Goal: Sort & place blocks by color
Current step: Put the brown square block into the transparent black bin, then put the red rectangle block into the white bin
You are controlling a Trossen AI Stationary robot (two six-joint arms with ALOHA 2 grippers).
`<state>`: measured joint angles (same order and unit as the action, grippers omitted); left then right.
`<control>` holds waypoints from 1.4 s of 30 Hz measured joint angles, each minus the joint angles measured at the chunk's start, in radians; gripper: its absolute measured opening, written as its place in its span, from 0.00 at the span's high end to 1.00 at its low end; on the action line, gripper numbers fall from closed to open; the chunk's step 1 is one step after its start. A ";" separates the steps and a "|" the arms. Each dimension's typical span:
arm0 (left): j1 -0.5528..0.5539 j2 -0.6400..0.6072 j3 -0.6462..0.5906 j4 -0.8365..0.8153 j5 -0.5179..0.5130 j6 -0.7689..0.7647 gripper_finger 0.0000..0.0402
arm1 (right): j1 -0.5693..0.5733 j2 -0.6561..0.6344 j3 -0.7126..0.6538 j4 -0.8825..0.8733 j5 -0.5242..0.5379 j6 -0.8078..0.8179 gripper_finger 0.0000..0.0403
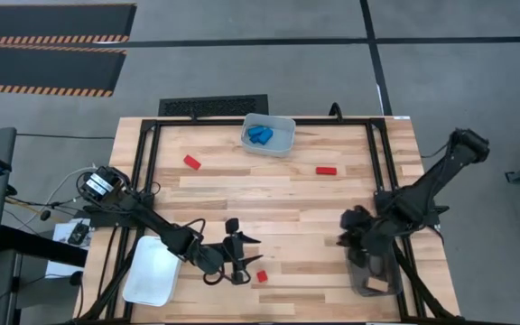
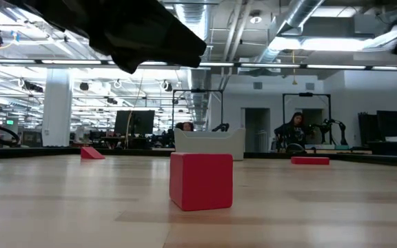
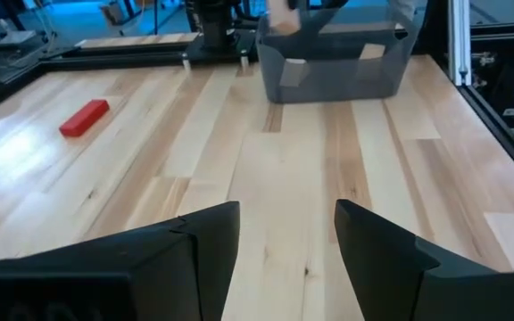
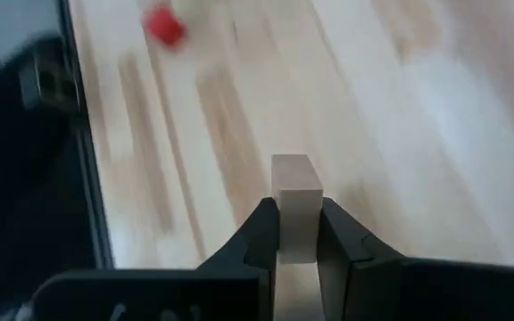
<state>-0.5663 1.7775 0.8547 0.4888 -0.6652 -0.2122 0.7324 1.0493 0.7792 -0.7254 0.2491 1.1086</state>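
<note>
A red cube block (image 1: 261,276) (image 2: 200,180) rests on its flat face near the table's front edge. My left gripper (image 1: 253,251) (image 3: 284,250) stands open just beyond it, holding nothing. My right gripper (image 1: 348,236) (image 4: 297,236) is shut on a tan block (image 4: 295,201) over the table's right side, beside the grey bin (image 1: 375,275). Two flat red blocks (image 1: 192,162) (image 1: 326,170) lie farther back. Blue blocks (image 1: 260,135) sit in the clear bin (image 1: 283,144) at the far edge. My right gripper pinches the tan block between its two fingers, on two opposite sides (image 4: 279,234) at the block's near end. The block's other end sticks out past the fingertips. The fingers slant downward, and the block is lifted clear of the tabletop.
A white bin (image 1: 152,271) sits at the front left beside my left arm. The grey bin (image 3: 337,62) holds tan pieces. A dark metal frame (image 1: 143,153) runs along the table's sides. Bare wood lies across the middle.
</note>
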 joint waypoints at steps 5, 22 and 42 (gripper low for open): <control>0.001 0.000 0.000 -0.010 -0.002 -0.026 0.56 | 0.045 -0.023 0.000 -0.116 -0.193 0.168 0.87; 0.000 0.000 0.000 -0.075 0.004 -0.088 0.56 | 0.153 0.205 0.000 -0.193 -0.448 0.368 0.80; 0.012 0.000 0.000 -0.077 -0.046 -0.083 0.56 | 0.066 0.297 0.000 -0.178 -0.560 0.249 0.60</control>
<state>-0.5542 1.7775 0.8547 0.4116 -0.7112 -0.2949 0.7987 1.3460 0.7788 -0.9031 -0.3110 1.3580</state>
